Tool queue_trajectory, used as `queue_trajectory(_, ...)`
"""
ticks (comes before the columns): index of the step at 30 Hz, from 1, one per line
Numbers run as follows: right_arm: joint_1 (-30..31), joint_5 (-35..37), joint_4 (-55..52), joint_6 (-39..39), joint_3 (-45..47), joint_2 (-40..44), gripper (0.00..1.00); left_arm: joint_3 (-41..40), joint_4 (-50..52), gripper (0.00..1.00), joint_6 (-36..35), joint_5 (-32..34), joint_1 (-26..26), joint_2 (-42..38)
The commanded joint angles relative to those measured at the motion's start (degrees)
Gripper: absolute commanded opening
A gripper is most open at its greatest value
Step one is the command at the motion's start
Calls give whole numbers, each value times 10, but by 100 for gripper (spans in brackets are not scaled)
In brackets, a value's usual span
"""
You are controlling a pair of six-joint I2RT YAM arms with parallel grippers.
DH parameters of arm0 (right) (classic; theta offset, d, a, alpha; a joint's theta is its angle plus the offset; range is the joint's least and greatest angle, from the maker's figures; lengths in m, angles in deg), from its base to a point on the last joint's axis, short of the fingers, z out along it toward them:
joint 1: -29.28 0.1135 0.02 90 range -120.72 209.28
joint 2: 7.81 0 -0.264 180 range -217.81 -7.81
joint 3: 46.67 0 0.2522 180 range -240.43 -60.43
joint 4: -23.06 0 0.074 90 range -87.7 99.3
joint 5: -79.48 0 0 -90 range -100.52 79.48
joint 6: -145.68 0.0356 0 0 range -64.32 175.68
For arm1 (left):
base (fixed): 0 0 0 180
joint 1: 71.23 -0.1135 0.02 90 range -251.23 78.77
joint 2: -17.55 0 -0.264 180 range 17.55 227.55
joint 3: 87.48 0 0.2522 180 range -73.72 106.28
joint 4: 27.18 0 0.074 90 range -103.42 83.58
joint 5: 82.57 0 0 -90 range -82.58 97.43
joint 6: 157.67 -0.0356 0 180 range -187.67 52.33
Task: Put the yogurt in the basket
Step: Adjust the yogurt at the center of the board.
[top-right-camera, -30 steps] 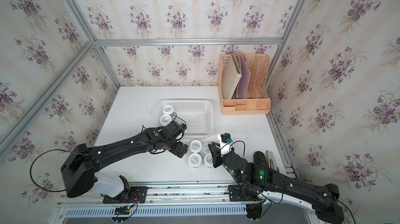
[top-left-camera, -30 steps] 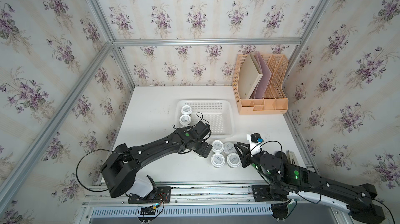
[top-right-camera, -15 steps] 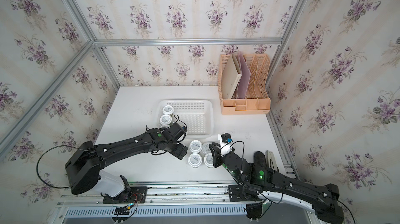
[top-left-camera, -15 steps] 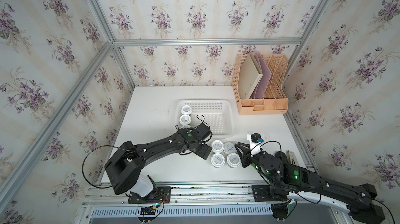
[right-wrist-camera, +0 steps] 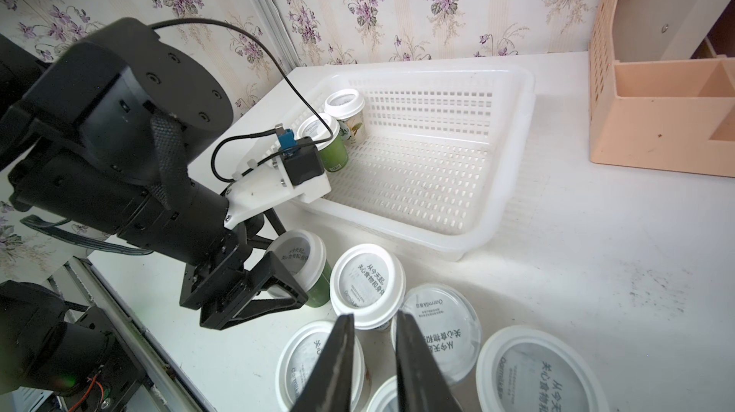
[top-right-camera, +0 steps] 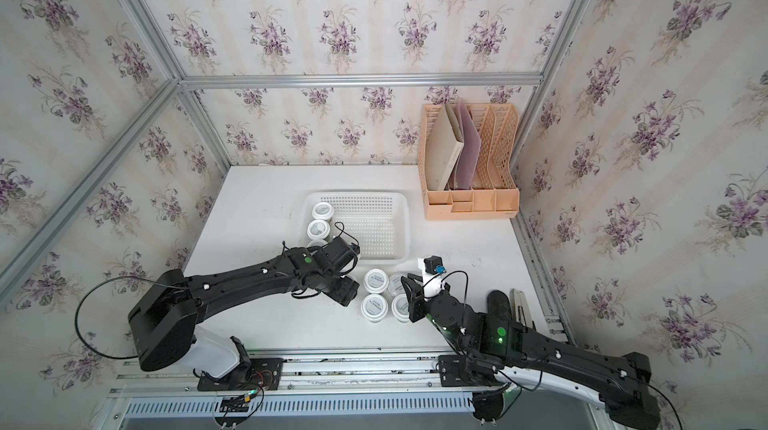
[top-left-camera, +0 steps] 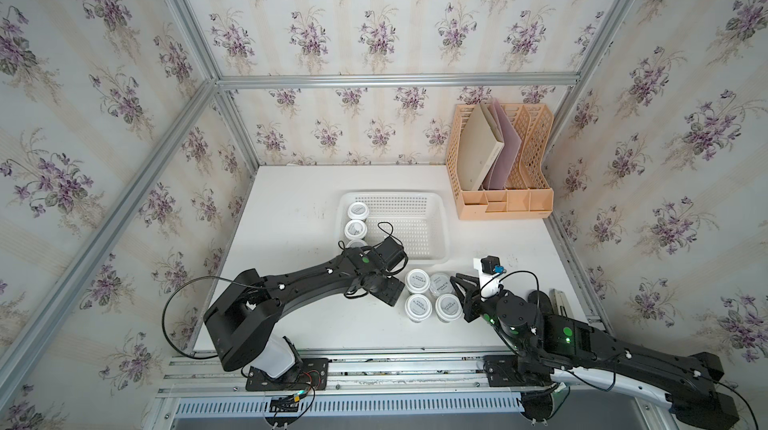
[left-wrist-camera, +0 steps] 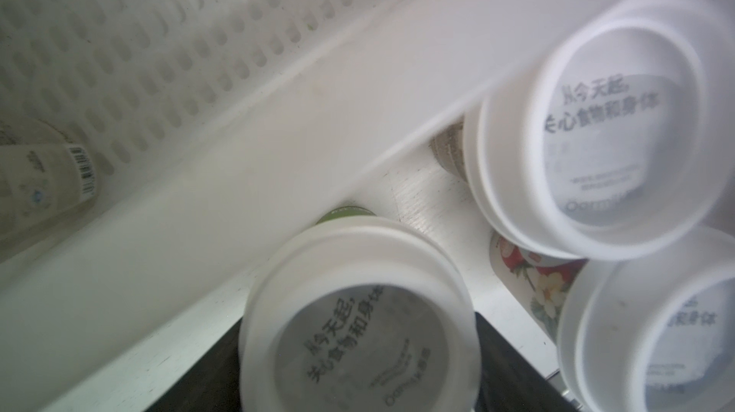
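Note:
The white basket [top-left-camera: 390,194] [top-right-camera: 357,193] [right-wrist-camera: 511,175] holds three yogurt cups along its left side, two in plain sight [top-left-camera: 358,210] [top-left-camera: 355,229]. Several more cups stand bunched on the table in front of it [top-left-camera: 418,306] [top-right-camera: 374,307]. My left gripper [top-left-camera: 392,290] [right-wrist-camera: 292,266] is shut on the leftmost cup of the bunch [right-wrist-camera: 298,251] [left-wrist-camera: 358,346], its black fingers [left-wrist-camera: 199,370] against both sides. That cup is hidden under the gripper in both top views. My right gripper [right-wrist-camera: 374,334] [top-left-camera: 460,287] hovers over the bunch's right side, jaws nearly together and empty.
A peach-orange file rack [top-left-camera: 498,195] with folders stands at the back right. A black object [top-left-camera: 540,299] lies on the table beside the right arm. The basket's front rim [left-wrist-camera: 238,175] runs close behind the held cup. Papered walls enclose the table.
The left gripper's jaws have drawn in around the cup, and the left arm has shifted slightly. The right arm and the other cups have not moved.

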Motion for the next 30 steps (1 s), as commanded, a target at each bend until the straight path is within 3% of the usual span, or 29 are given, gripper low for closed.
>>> queue_trajectory(1,0,5,-2,2,0,0,24,1,-8,78,0,-2,0,3)
queue_trajectory(13,0,7,-5,3,2,3,24,1,-4,73,-1,-2,-1,-1)
queue_trajectory(21,0,7,-5,3,1,3,24,2,4,95,1,2,1,-3)
queue_trajectory(30,0,7,-5,2,1,1,24,15,39,100,4,19,7,-49)
